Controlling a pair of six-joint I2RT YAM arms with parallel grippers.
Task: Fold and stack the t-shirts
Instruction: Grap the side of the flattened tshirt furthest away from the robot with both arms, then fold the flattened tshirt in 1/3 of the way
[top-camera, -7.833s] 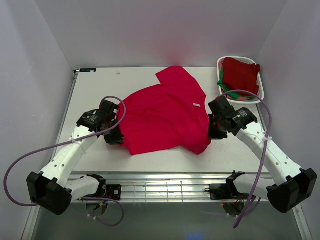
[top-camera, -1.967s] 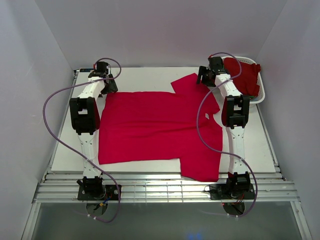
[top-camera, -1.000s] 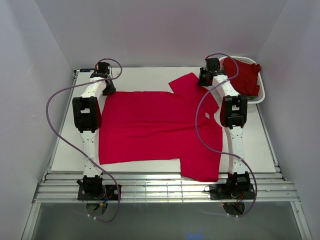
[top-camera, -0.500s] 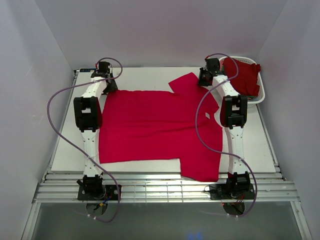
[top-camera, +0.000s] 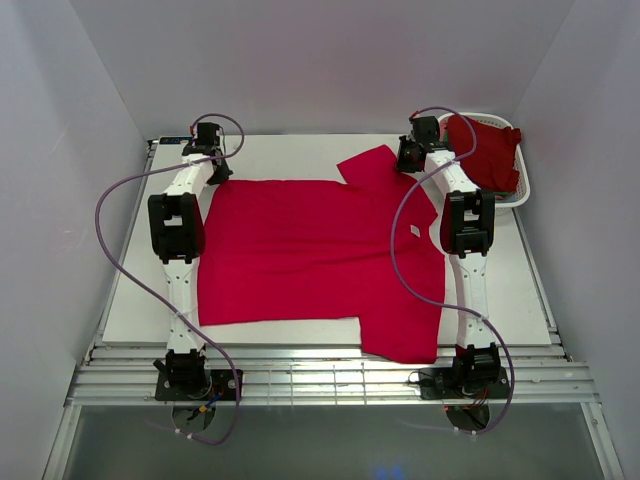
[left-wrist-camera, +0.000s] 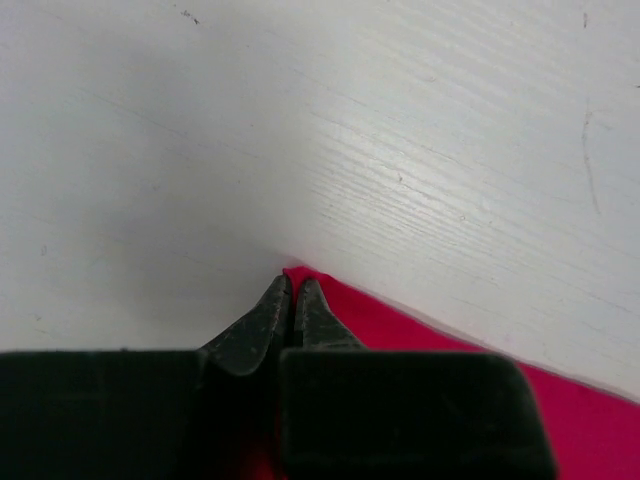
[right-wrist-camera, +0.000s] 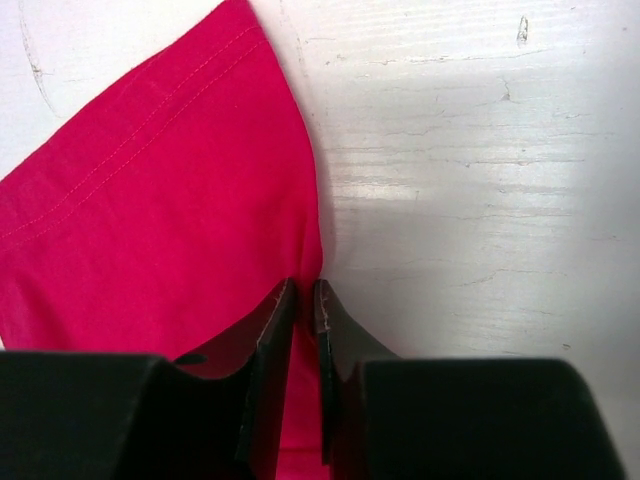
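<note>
A crimson t-shirt (top-camera: 310, 255) lies spread flat across the table, one sleeve pointing to the far edge and the other hanging over the near edge. My left gripper (top-camera: 216, 172) is at the shirt's far left corner, shut on that corner (left-wrist-camera: 292, 285). My right gripper (top-camera: 408, 160) is at the far right, by the far sleeve, shut on the edge of the cloth (right-wrist-camera: 305, 295). More t-shirts, dark red with a bit of green, lie heaped in the white basket (top-camera: 512, 196).
The basket stands at the far right corner of the white table (top-camera: 130, 300). White walls close in on three sides. Purple cables loop beside both stretched arms.
Since 7.8 s ago both arms have stretched to the far edge and pulled the shirt out flat. In the last second the left corner moved slightly farther.
</note>
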